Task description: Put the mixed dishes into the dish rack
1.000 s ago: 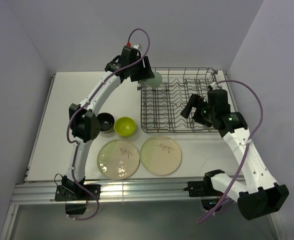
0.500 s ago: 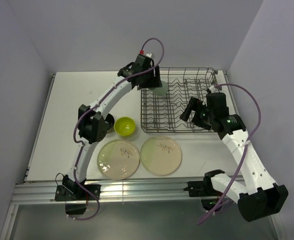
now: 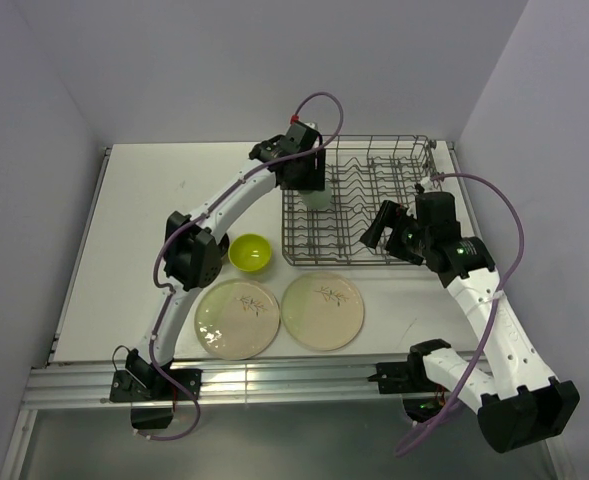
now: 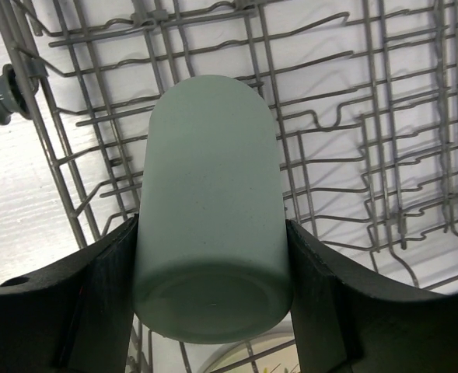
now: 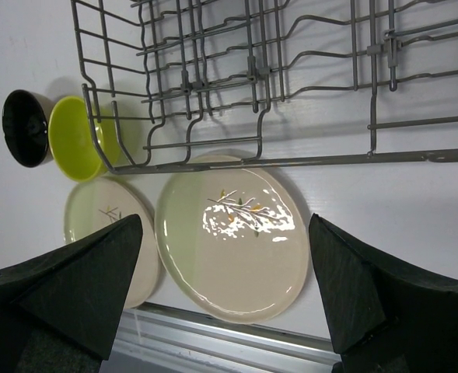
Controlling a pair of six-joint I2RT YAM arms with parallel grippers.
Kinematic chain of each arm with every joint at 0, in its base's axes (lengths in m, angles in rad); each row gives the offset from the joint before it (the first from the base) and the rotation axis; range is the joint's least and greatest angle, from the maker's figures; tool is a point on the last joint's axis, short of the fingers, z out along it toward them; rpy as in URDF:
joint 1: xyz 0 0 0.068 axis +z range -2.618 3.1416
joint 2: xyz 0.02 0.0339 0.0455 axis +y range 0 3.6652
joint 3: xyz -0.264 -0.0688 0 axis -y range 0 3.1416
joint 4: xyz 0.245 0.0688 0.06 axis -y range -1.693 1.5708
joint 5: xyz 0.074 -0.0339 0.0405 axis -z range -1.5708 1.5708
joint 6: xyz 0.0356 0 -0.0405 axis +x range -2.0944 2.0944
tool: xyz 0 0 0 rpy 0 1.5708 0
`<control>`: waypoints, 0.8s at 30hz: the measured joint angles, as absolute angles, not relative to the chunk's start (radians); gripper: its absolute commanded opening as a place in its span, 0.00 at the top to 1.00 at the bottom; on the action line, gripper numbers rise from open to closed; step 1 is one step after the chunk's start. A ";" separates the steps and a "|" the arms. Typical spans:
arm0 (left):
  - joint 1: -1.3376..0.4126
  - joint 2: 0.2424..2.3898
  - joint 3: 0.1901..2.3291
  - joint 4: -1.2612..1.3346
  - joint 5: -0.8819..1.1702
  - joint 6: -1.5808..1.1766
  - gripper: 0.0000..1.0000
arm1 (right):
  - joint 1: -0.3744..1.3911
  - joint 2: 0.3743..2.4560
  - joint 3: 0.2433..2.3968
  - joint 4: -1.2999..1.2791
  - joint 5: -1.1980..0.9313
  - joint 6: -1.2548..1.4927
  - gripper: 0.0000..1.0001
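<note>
My left gripper (image 3: 314, 188) is shut on the pale mint-green cup (image 4: 211, 210) and holds it over the left end of the grey wire dish rack (image 3: 359, 200); the cup also shows in the top view (image 3: 316, 196). My right gripper (image 3: 382, 228) is open and empty above the rack's front edge. Two cream plates with a leaf sprig (image 3: 237, 318) (image 3: 322, 310) lie side by side in front of the rack; the right wrist view shows them too (image 5: 232, 233) (image 5: 104, 233). The lime-green bowl (image 3: 250, 252) and the small dark cup (image 5: 26, 128) stand left of the rack.
The left arm's elbow (image 3: 192, 262) hangs over the dark cup in the top view. A metal rail (image 3: 274, 378) runs along the table's near edge. White walls close the back and sides.
My left gripper has carried the mint-green cup rightward and nearer, from the rack's back-left corner to over its left end. The right gripper has shifted slightly.
</note>
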State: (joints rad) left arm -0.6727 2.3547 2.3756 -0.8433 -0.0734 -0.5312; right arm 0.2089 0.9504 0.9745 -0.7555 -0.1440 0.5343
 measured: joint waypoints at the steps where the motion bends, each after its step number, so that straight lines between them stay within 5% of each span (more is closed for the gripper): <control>1: -0.672 2.355 2.376 -0.850 -0.079 -0.530 1.00 | 0.208 0.950 0.974 -0.755 -0.144 0.534 0.05; 12: -0.675 2.391 2.376 -0.888 -0.096 -0.511 0.98 | 0.209 0.939 0.955 -0.744 -0.156 0.545 0.05; 24: -0.679 2.398 2.388 -0.885 -0.104 -0.509 0.39 | 0.209 0.939 0.948 -0.741 -0.167 0.545 0.05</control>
State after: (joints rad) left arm -0.6788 2.3978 2.3878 -0.8852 -0.1043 -0.5095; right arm 0.2089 0.9390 0.9478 -0.7414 -0.1669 0.5453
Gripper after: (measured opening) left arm 0.692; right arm 0.947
